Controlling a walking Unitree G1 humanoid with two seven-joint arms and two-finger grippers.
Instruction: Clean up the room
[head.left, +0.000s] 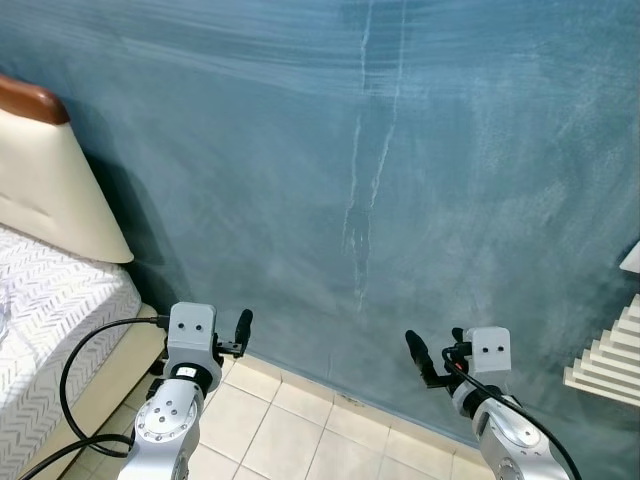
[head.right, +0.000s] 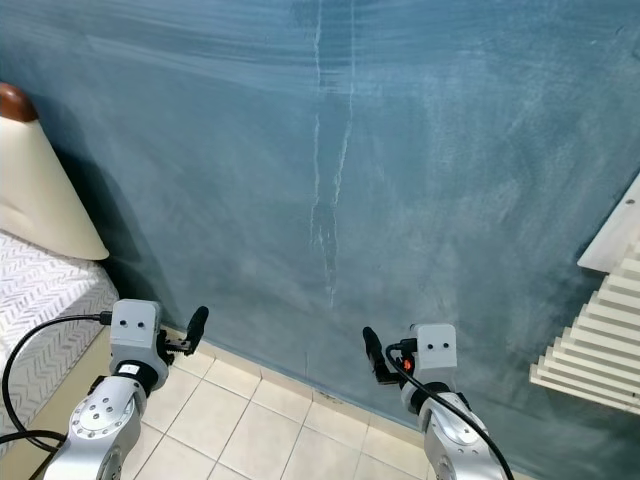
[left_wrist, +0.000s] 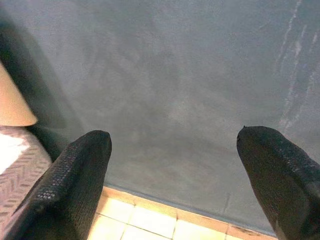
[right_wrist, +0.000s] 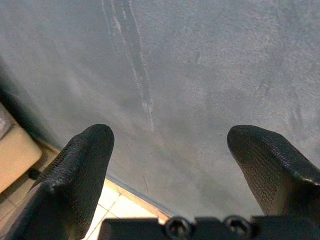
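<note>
Left wrist view is showing the left gripper (left_wrist: 172, 175) spread wide, gripping nothing, facing the blue wall (left_wrist: 190, 75). The right gripper (right_wrist: 170, 175) is likewise gaping and bare-fingered. The bed (head.left: 50, 300) is lying beside the left gripper; possibly white shelving (head.right: 590, 350) beyond the right.

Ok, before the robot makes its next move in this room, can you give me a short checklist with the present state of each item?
1. Left pincer empty and open: ok, fingers wide apart with nothing between them.
2. Right pincer empty and open: ok, same state.
3. Something to tidy in front: not ok, only the blue wall and the tiled floor are ahead.
4. Bed on the robot's left apart from the left arm: ok, a gap shows.
5. White slatted panel on the right apart from the right arm: ok.
6. Black cable at the left arm hanging free: ok.
</note>
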